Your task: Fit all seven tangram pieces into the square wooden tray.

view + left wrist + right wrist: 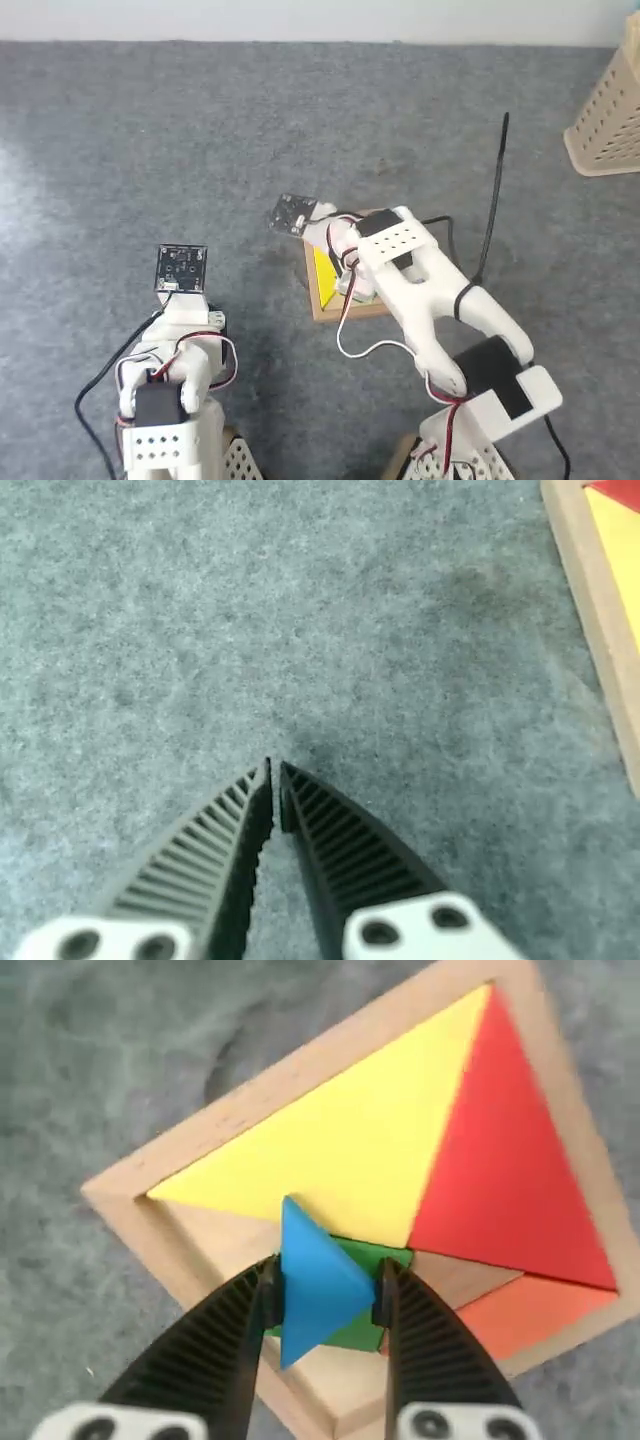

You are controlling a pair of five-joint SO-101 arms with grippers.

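Observation:
The square wooden tray (330,1050) holds a large yellow triangle (340,1150), a large red triangle (500,1180), an orange piece (530,1310) and a green piece (385,1258). My right gripper (325,1290) is shut on a blue triangle (315,1280), held just above the green piece and bare tray floor. In the high view the right arm (400,260) hangs over the tray (322,300), hiding most of it; a yellow strip (325,270) shows. My left gripper (275,780) is shut with nothing in it, above the grey carpet, left of the tray's rim (590,590).
Grey carpet (200,130) covers the table all round. A beige perforated basket (610,110) stands at the far right edge. A black cable (495,190) rises beside the right arm. The left arm (175,350) sits at the near left.

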